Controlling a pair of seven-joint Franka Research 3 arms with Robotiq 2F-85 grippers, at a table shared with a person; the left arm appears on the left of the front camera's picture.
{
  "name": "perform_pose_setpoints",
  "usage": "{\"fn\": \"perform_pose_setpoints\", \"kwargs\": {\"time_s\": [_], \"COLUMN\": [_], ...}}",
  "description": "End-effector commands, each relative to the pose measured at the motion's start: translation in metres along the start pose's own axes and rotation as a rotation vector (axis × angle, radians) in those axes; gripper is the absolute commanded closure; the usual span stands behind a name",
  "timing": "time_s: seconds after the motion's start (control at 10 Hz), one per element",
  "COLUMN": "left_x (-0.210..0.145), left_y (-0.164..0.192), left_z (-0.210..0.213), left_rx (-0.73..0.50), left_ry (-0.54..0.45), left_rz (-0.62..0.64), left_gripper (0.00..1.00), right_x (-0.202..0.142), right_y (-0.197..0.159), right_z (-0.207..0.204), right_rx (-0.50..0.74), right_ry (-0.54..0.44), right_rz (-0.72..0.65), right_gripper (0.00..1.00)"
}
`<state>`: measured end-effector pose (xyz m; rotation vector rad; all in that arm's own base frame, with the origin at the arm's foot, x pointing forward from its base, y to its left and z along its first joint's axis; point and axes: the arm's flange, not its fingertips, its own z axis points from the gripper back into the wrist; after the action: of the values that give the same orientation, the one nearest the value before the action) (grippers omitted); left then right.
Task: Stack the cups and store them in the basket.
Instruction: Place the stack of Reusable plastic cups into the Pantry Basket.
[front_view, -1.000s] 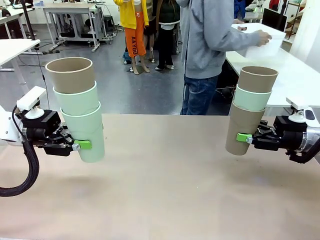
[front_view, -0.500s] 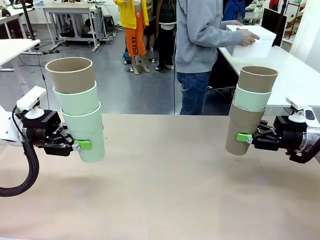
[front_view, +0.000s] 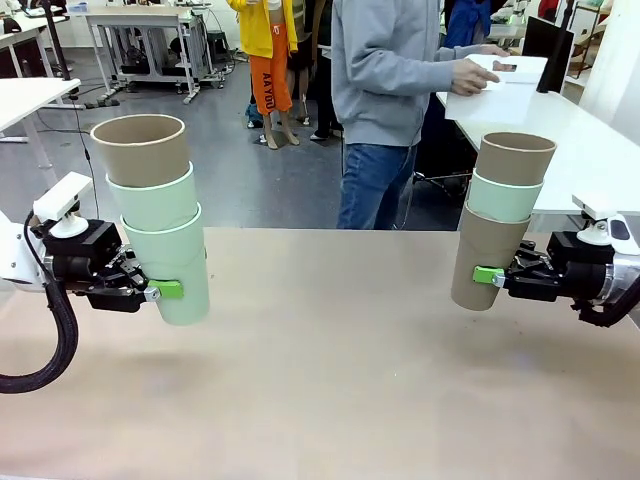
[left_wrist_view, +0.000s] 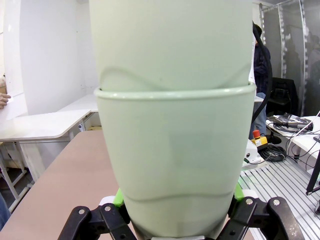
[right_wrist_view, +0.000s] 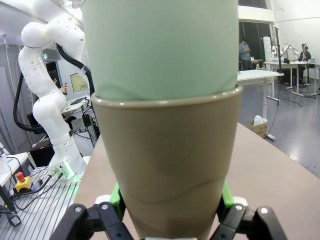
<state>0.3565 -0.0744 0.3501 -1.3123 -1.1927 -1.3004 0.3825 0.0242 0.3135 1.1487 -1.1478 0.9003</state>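
Three stacked cups (front_view: 160, 215) hanging clamped in the left tool (front_view: 175, 287), three more cups (front_view: 502, 215) in the right tool (front_view: 480, 273), person (front_view: 385, 70) beyond holding the basket (front_view: 507, 100)

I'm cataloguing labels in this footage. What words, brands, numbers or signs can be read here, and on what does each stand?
No text can be read in these pictures.
Left stack of cups: plain, no print.
Right stack of cups: plain, no print.
White basket: no marking visible.
Small screen in the background of the right wrist view: too small to read.
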Motion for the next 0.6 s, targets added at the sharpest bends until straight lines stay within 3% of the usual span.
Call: {"fn": "perform_pose_setpoints", "kwargs": {"time_s": [0.0, 0.5], "left_x": [0.0023, 0.0023], "left_y": [-0.0002, -0.0002], "left_z": [0.0012, 0.0012], "left_rx": [0.001, 0.001], "left_ry": [-0.008, -0.008], "left_rz": [-0.007, -0.007], "left_gripper": [0.16, 0.16], "right_x": [0.0049, 0.0049], "right_y": [0.0007, 0.0007], "right_z": [-0.0001, -0.0001], "right_rx": [-0.001, -0.001], "right_ry": [-0.008, -0.008], "right_rz": [0.011, 0.011], "right_gripper": [0.15, 0.15]}}
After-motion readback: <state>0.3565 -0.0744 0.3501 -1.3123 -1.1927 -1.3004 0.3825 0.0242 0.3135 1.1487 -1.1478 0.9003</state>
